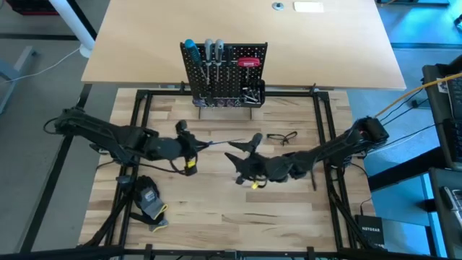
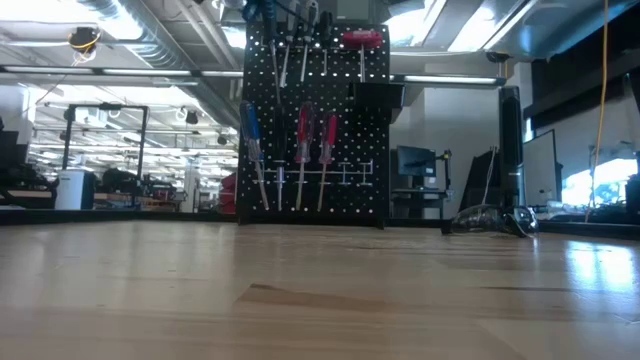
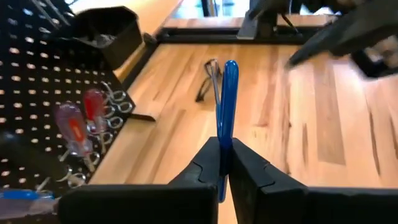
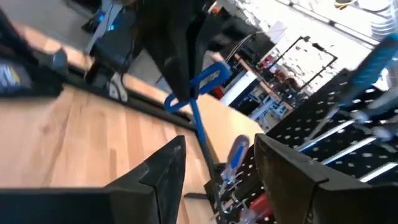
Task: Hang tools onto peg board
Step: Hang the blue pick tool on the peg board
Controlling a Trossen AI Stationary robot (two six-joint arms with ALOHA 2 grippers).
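The blue loop-handled hex key is pinched tight in the left hand (image 1: 193,146) above the desk (image 1: 216,217), just in front of the peg board (image 1: 224,72), while the right hand (image 1: 242,148) sits right beside it, fingers spread and, far as I can tell, gripping nothing.
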